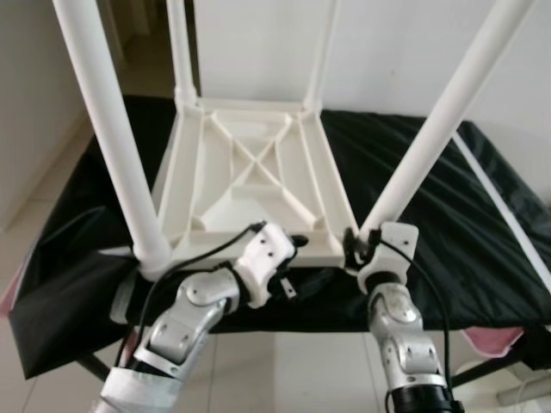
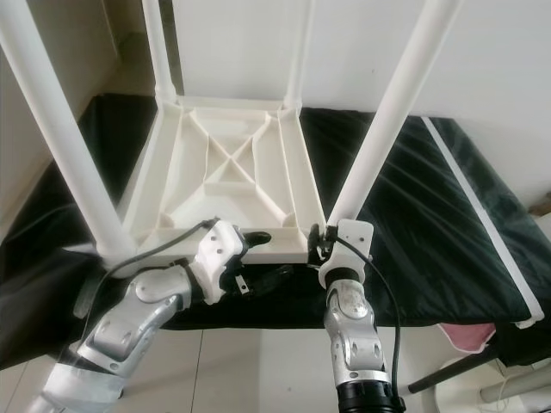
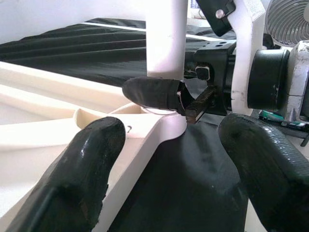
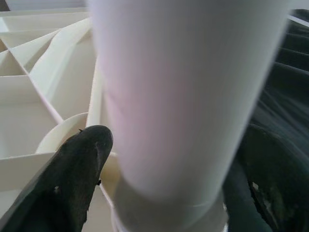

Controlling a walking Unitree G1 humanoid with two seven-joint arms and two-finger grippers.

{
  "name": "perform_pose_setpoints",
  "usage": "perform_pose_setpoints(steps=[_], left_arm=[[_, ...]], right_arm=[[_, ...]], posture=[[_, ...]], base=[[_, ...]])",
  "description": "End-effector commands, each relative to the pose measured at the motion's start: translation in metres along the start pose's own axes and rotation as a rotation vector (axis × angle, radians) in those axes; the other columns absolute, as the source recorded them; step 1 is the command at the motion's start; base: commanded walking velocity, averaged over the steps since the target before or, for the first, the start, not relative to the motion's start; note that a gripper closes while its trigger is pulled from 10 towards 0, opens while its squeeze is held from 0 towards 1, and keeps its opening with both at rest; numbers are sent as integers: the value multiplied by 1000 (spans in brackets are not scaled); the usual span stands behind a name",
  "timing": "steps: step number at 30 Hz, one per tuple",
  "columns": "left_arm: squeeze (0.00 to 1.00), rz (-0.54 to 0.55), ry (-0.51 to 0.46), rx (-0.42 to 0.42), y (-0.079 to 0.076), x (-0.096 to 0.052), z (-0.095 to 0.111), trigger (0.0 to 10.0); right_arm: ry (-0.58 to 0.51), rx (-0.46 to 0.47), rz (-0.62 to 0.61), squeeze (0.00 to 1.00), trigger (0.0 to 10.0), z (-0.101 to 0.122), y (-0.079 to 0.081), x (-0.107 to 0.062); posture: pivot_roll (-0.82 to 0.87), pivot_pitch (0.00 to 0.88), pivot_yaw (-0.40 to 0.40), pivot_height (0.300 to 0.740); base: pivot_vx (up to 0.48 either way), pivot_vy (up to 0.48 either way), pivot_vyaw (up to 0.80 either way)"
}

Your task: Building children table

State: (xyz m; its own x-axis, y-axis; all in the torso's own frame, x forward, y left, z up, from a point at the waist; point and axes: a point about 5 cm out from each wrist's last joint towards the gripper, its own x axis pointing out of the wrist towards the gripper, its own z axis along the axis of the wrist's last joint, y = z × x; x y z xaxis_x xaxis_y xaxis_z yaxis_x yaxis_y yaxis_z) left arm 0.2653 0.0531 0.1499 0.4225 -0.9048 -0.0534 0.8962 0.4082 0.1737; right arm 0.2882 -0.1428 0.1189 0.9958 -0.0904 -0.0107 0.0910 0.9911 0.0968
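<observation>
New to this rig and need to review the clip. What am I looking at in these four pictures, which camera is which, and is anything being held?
It is a humanoid robot with two silver arms. The two wide pictures come from its head camera, looking down. The other two come from cameras on its wrists, looking along the black fingers.

A white plastic children's table lies upside down on a black cloth-covered surface, its four white tube legs pointing up.

The right end effector has its fingers on either side of the near right leg, low at the socket. The left end effector is open at the tabletop's near edge, one finger above the rim, holding nothing.
</observation>
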Motion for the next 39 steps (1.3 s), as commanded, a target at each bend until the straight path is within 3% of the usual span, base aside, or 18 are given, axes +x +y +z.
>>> perform_pose_setpoints(steps=[1, 6, 7, 8, 14, 16, 23, 27, 32, 34, 35, 37, 39], left_arm=[[0, 14, 3, -13, 0, -3, -1, 10000], [0, 15, 7, -15, -2, -1, -2, 10000], [0, 16, 11, -14, -1, -3, -3, 10000], [0, 17, 15, -13, -1, -4, -4, 10000], [0, 19, 23, -12, 0, -5, -5, 10000], [0, 21, 29, -12, -1, -6, -5, 10000], [0, 34, 41, -6, 0, -10, -6, 10000], [0, 36, 41, -6, 0, -10, -6, 10000], [0, 51, 47, -10, -2, -15, -6, 10000], [0, 51, 47, -10, -2, -15, -6, 10000], [0, 54, 49, -10, -2, -16, -5, 10000], [0, 60, 54, -14, -4, -19, -6, 10000], [0, 62, 57, -17, -5, -20, -6, 10000]], right_arm=[[-4, 3, 34, 1000, 10000, 0, 2, 0], [1, 0, 86, 1000, 10000, 3, -3, 1], [5, 1, 125, 467, 10000, 4, -3, 2], [5, -6, 170, 0, 10000, 6, -3, 3], [1, -38, 258, 0, 10000, 10, -8, 7], [-8, -80, 348, 0, 10000, 15, -18, 13], [-1, -159, 456, 0, 10000, 19, -26, 20], [11, -170, 483, 0, 10000, 18, -27, 22], [63, -272, 630, 0, 10000, 11, -20, 28], [63, -272, 630, 0, 10000, 11, -20, 28], [71, -282, 657, 0, 7961, 10, -19, 29], [82, -285, 674, 0, 0, 8, -21, 29], [87, -284, 680, 0, 0, 6, -23, 30]], posture=[[23, 39, -90, 740], [27, 41, -93, 740], [28, 42, -93, 740], [29, 43, -93, 740], [36, 41, -95, 740], [47, 42, -97, 740], [62, 46, -106, 740], [67, 47, -108, 740], [98, 70, -114, 740], [98, 70, -114, 740], [105, 77, -115, 740], [116, 86, -112, 740], [119, 85, -109, 740]], base=[[0, 0, 0], [0, 0, 0], [0, 0, 0], [0, 0, 0], [0, 0, 0], [0, 0, 0], [0, 0, 0], [0, 0, 0], [0, 0, 0], [0, 0, 0], [0, 0, 0], [0, 0, 0], [0, 0, 0]])
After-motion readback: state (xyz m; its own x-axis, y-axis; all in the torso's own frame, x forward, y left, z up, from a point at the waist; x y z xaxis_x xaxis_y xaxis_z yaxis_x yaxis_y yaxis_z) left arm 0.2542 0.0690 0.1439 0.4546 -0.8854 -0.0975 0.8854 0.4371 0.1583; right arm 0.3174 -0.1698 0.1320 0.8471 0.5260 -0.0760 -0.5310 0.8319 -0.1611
